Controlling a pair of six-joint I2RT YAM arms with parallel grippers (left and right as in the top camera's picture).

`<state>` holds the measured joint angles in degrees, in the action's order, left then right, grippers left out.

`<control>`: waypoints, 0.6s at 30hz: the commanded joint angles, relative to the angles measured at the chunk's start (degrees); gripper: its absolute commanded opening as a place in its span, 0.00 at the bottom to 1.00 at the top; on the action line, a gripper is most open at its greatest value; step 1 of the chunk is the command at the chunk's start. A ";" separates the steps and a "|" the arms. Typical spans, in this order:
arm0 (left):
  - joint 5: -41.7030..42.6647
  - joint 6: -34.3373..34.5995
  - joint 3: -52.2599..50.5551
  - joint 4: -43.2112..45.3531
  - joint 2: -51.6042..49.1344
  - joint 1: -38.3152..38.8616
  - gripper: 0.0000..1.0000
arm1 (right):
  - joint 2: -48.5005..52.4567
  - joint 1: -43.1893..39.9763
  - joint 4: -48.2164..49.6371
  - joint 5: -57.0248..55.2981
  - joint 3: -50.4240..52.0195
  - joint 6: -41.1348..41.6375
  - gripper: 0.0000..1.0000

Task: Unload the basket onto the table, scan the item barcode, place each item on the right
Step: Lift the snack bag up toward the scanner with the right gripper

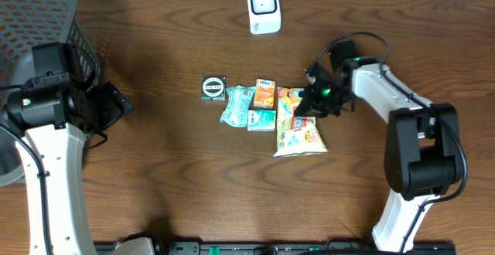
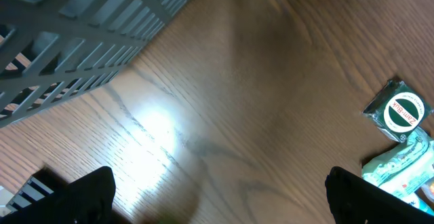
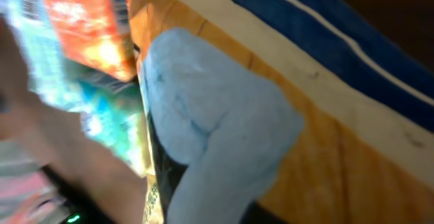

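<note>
Orange-and-blue packet (image 3: 339,136) lies right at the right tool (image 1: 309,107), which is fully closed; whether it grips I cannot tell. Four packets (image 1: 263,108) lie just left of it; one dark green packet (image 2: 400,112) reads "Zam-Buk". Left tool (image 2: 220,200) stands wide open, empty.

On my left wrist view I can read one brand: "Zam-Buk", printed across the middle of the round label on the green packet (image 2: 399,110); the finer print ringing that label is too small for me; the teal packet (image 2: 401,161) just beside it carries lettering I cannot make out; overhead, the print on the orange carton (image 1: 265,94) and on the bag (image 1: 298,137) is too small to read; my right wrist view gives only blurred colours, no legible text.
</note>
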<state>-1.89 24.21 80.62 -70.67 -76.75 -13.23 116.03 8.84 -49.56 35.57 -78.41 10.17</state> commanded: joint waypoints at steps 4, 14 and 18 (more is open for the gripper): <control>-0.96 0.33 -0.15 -0.26 0.24 -0.20 0.98 | -3.78 -4.35 -5.35 7.23 -8.74 0.02 0.01; -0.96 0.33 -0.15 -0.26 0.24 -0.20 0.98 | -7.23 -3.10 3.06 13.03 -9.55 -0.57 0.01; -0.94 0.33 -0.15 -0.26 0.24 -0.20 0.98 | -7.23 -0.42 13.31 12.76 -9.55 -0.44 0.01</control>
<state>-1.89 24.21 80.62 -70.65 -76.75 -13.23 110.08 6.35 -39.88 44.99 -86.63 10.02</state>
